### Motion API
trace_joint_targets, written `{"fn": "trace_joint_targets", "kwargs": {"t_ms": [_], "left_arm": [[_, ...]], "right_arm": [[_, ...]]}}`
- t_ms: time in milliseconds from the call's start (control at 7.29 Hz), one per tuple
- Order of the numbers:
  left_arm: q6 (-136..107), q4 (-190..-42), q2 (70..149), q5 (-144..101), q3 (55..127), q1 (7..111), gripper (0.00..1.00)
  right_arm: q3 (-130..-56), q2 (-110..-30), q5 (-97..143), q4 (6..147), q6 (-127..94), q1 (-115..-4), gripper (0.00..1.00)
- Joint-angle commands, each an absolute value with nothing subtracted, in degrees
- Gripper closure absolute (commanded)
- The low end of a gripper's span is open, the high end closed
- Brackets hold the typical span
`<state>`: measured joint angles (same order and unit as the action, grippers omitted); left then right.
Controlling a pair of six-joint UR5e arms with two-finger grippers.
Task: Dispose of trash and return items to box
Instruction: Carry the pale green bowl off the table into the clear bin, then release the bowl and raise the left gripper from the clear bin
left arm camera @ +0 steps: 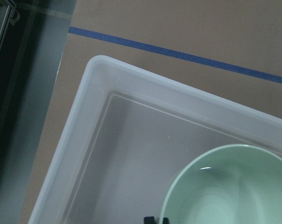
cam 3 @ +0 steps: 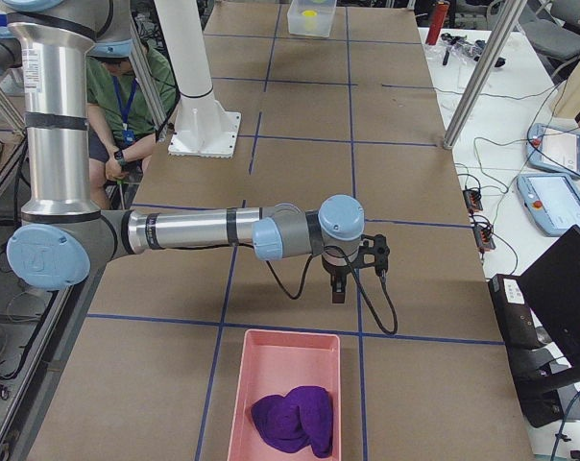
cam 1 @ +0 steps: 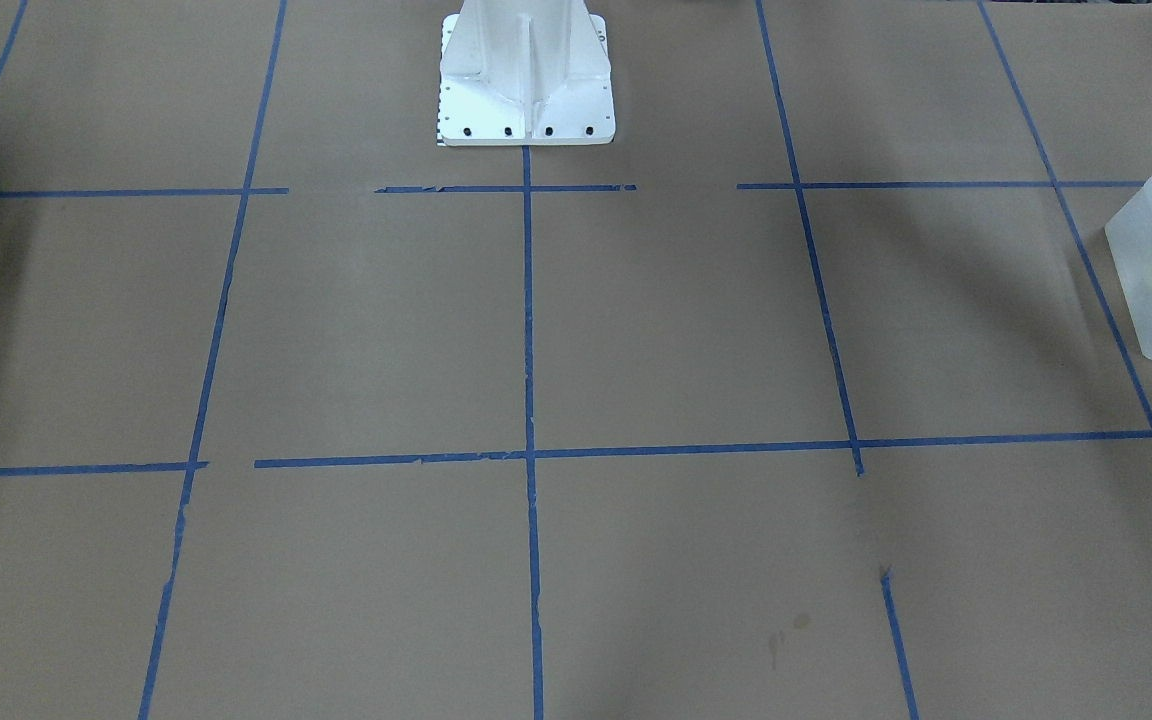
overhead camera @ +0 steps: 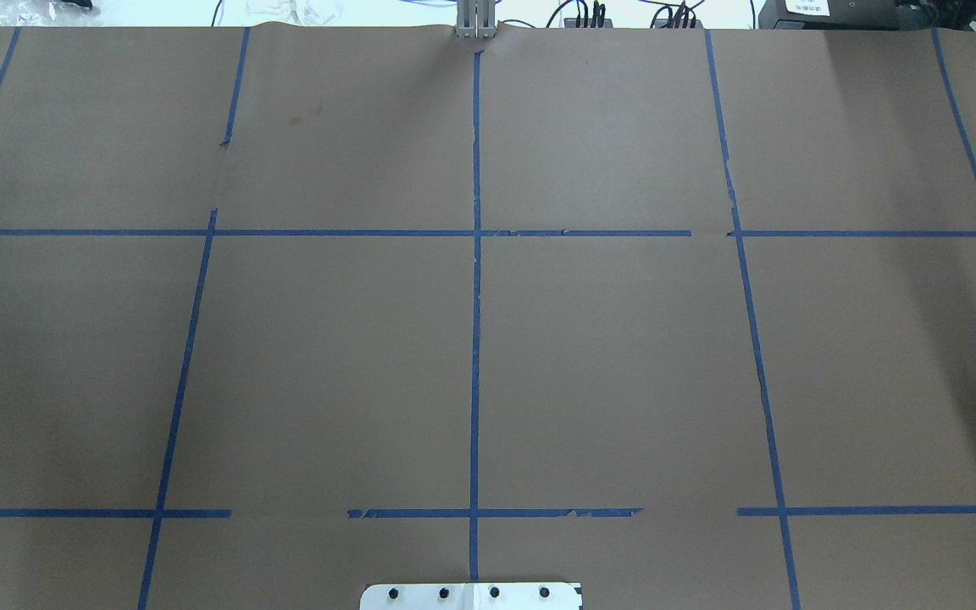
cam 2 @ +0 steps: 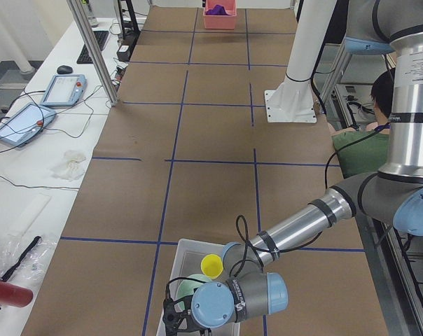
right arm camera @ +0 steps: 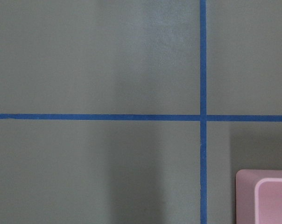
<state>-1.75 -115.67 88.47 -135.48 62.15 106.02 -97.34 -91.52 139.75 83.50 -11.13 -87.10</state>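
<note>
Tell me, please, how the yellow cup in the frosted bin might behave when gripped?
The yellow cup looks like plain hollow plastic, so it is probably light and may flex under a firm squeeze. Its smooth wall, with no handle showing, could slip in a grasp. Being round, it would likely roll if dropped sideways in the bin.

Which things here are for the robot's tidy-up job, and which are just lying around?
For the job: yellow cup and green bowl, both inside the frosted box. The pink tray holding a purple cloth may be for trash; I cannot tell.

Just lying about: two tablets, a mouse and a red bottle on the side bench.
</note>
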Motion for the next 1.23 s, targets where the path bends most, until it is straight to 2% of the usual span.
{"fn": "trace_joint_targets", "kwargs": {"t_ms": [0,137,274,411,686,960,1097], "left_arm": [[-3.25,-123.72,88.68,-130.36,57.58,106.35,1.0],[-3.77,-123.92,88.59,-129.99,57.39,106.43,0.7],[-8.56,-124.01,88.42,-130.08,58.09,106.44,0.33],[-9.57,-124.19,88.5,-130.08,58.27,106.44,0.0],[-9.67,-123.67,88.42,-129.99,62.37,106.35,0.0],[-10.19,-123.49,87.54,-130.08,74.47,106.35,0.0],[-12.2,-124.27,87.1,-130.51,77.58,106.35,0.0]], "right_arm": [[-97.65,-91.41,139.75,83.5,-11.25,-87.1,0.0],[-97.82,-91.49,139.75,83.5,-11.25,-87.1,0.0],[-98.87,-91.67,139.75,83.5,-11.42,-87.19,0.0],[-99.22,-91.76,139.75,83.58,-12.21,-87.19,0.0],[-99.75,-91.93,139.83,83.58,-12.22,-87.19,0.0],[-100.02,-92.46,139.83,83.5,-12.22,-87.19,0.0],[-100.02,-92.63,139.83,83.5,-12.22,-87.19,0.0]]}}
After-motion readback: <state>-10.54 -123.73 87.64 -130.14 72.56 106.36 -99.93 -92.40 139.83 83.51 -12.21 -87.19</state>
